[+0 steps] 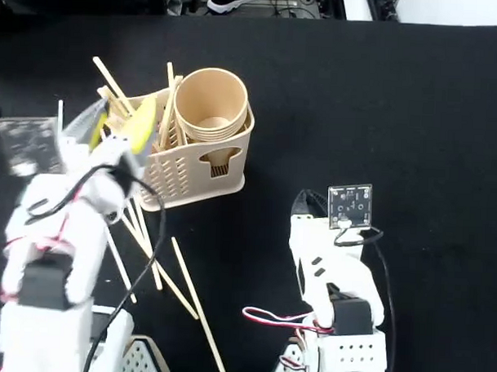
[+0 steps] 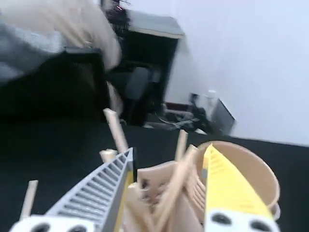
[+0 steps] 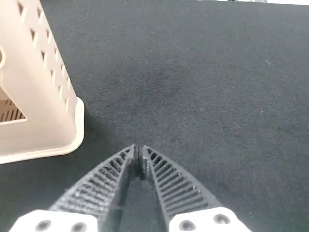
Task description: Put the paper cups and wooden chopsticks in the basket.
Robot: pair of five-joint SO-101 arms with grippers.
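Observation:
A beige slotted basket [image 1: 201, 174] stands left of the table's middle. Stacked paper cups [image 1: 210, 103] sit in its right part, and several wooden chopsticks [image 1: 165, 110] stand in its left part. More chopsticks [image 1: 187, 298] lie loose on the black cloth in front of the basket. My left gripper [image 1: 120, 123] hovers open over the basket's left end. In the left wrist view its fingers flank the standing chopsticks [image 2: 169, 193], with the paper cups [image 2: 256, 179] beside them. My right gripper [image 1: 302, 206] rests shut and empty to the right of the basket [image 3: 38, 96], its tips [image 3: 138, 152] low over the cloth.
The white arm bases [image 1: 341, 352] stand at the table's front edge. Open black cloth [image 1: 414, 118] stretches to the right of and behind the basket. Floor clutter lies beyond the table's far edge.

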